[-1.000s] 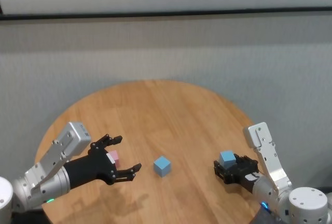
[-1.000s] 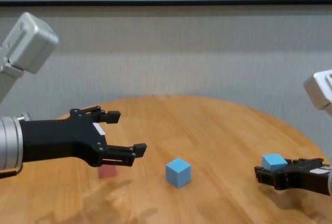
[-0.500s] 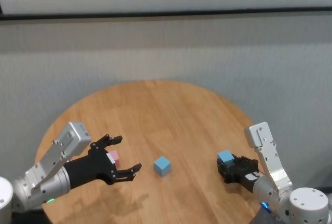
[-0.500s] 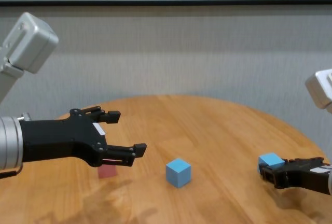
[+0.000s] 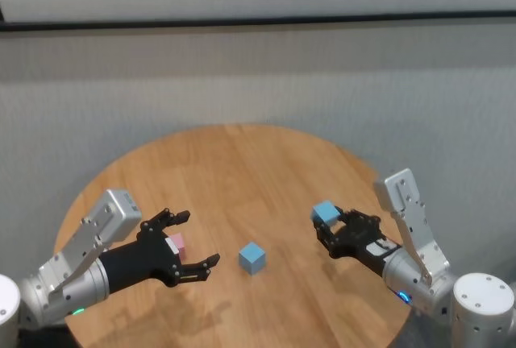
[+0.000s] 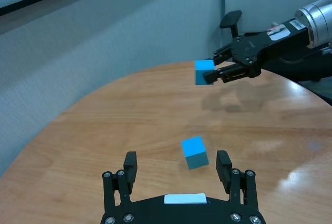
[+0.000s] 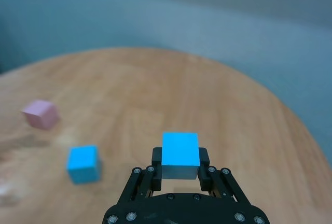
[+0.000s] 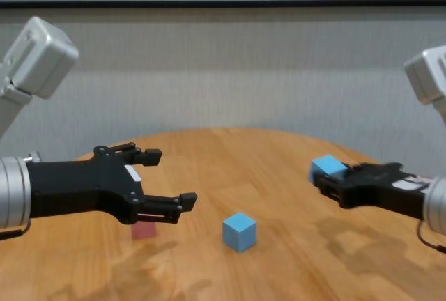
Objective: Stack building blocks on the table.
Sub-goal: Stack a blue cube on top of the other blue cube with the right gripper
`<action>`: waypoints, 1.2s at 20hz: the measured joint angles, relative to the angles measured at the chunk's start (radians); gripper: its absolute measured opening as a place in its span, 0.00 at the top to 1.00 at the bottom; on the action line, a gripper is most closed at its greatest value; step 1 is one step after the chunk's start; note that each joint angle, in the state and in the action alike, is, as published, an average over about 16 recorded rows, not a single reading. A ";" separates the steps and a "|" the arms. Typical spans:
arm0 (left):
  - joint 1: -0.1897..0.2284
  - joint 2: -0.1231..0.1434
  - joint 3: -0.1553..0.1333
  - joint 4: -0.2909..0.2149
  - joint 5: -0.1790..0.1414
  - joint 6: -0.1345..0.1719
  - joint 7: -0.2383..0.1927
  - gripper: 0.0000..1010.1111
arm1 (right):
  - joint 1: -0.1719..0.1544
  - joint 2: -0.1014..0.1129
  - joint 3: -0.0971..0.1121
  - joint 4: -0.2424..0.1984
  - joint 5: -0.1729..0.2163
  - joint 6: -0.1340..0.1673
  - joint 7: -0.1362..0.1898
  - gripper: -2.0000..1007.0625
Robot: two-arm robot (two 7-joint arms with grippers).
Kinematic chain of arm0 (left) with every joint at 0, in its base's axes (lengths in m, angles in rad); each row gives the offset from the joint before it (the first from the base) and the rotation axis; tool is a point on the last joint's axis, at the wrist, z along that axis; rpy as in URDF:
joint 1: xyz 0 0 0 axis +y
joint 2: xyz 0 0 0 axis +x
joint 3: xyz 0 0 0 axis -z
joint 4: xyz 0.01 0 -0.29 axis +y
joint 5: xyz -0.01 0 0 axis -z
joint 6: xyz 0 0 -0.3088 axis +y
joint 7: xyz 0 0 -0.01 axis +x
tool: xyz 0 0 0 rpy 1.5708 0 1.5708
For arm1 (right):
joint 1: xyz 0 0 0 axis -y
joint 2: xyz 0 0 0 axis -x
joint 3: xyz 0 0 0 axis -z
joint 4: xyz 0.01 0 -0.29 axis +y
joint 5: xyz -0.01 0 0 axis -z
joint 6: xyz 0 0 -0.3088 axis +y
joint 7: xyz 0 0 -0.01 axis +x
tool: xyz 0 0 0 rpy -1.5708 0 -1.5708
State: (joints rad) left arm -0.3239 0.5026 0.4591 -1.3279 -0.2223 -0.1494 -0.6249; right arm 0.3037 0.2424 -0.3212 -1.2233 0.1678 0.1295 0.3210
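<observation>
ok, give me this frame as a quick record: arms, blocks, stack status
right gripper: shut on light blue block, held in the air above the table
left gripper: jaws open, hovering low over the table's left side
second light blue block: alone on the table, mid-front
pink block: on the table, seen between the left jaws in the head view
stack status: none yet, no block rests on another

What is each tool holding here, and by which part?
The right tool pinches a light blue block by its two opposite sides, above the table. The left tool is open, holding nothing.
</observation>
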 joint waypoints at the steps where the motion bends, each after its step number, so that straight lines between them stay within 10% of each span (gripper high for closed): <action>1: 0.000 0.000 0.000 0.000 0.000 0.000 0.000 0.01 | 0.009 0.000 -0.005 0.008 0.003 -0.017 0.019 0.63; 13: 0.000 0.000 0.000 0.000 0.000 0.000 0.000 0.01 | 0.120 -0.016 -0.077 0.163 0.060 -0.167 0.210 0.63; 24: 0.000 0.000 0.000 0.000 0.000 0.000 0.000 0.01 | 0.166 -0.006 -0.139 0.208 0.073 -0.167 0.276 0.63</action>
State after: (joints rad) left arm -0.3239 0.5026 0.4591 -1.3279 -0.2223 -0.1494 -0.6250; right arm 0.4695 0.2362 -0.4606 -1.0149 0.2405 -0.0377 0.5972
